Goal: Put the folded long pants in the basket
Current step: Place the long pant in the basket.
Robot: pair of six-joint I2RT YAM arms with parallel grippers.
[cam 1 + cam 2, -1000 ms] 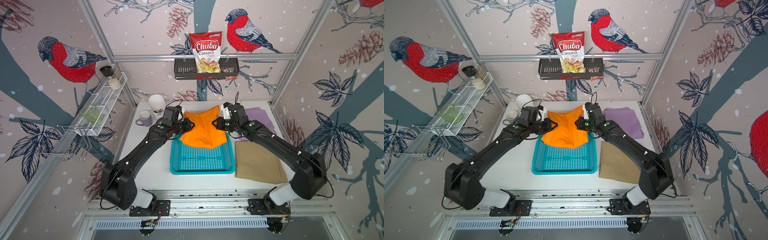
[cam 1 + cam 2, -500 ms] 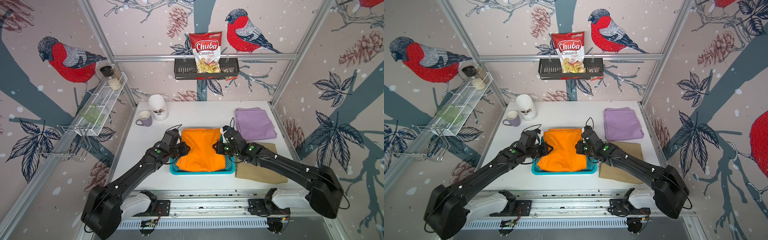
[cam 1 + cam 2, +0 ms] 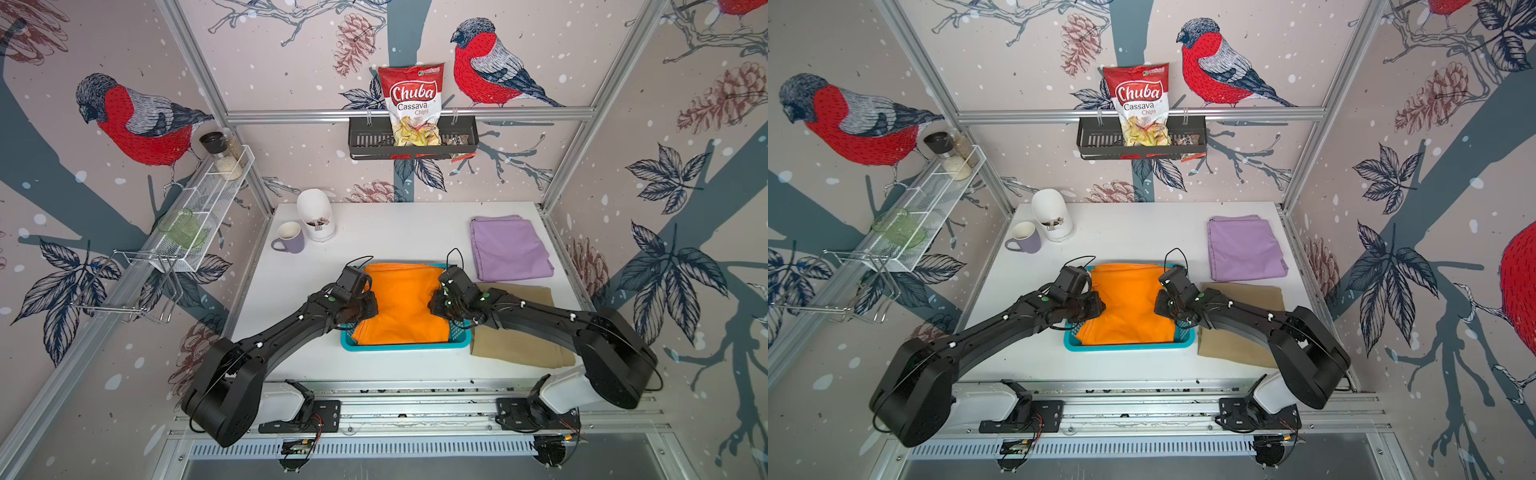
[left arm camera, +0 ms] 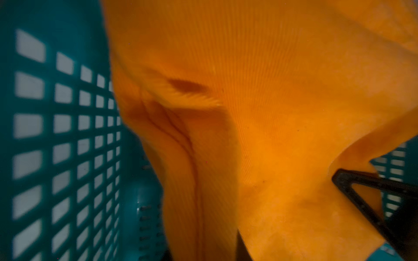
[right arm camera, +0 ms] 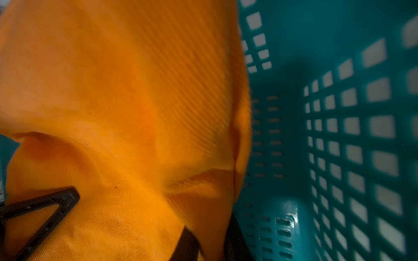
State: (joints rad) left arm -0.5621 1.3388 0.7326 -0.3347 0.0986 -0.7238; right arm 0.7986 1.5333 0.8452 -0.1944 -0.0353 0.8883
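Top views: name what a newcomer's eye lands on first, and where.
The bright orange folded cloth pants dominate, sitting in the turquoise perforated plastic basket at the near middle of the white table, pinched at each side by the left gripper and right gripper. On the robot's right lie the lilac folded cloth pants and khaki tan folded cloth pants.

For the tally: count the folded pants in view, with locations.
3: orange pants in the basket; lilac pants at far right; khaki pants beside the basket. No more hide under the orange.
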